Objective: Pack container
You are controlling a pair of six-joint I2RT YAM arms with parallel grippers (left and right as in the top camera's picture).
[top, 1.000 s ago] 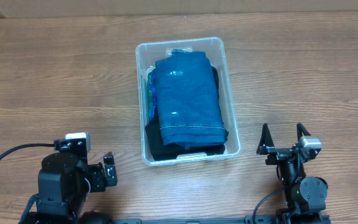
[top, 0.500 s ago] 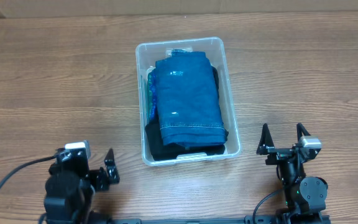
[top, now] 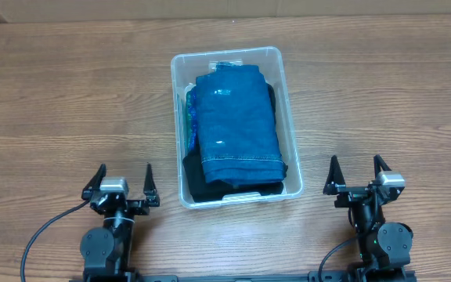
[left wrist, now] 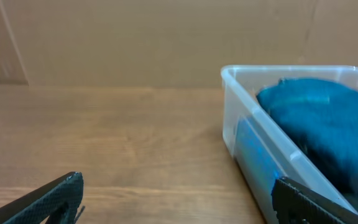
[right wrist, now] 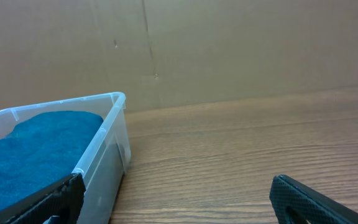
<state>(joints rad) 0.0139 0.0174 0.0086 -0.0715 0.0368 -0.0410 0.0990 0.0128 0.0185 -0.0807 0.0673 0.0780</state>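
The clear plastic container [top: 177, 117] stands mid-table, holding a folded blue denim garment [top: 236, 121] on top of dark clothing [top: 210, 186]. It also shows in the left wrist view [left wrist: 235, 118] and the right wrist view [right wrist: 107, 146]. My left gripper [top: 121, 176] is open and empty, low at the near edge, left of the container. My right gripper [top: 356, 167] is open and empty, low at the near edge, right of the container.
A cardboard wall [left wrist: 166, 37] rises behind the far edge of the wooden table [top: 69, 94]. Black cables [top: 49, 227] trail from the arm bases at the near edge.
The left arm has swung round and settled at the near edge, its open fingers now pointing toward the far side. The right arm and the container have not moved.
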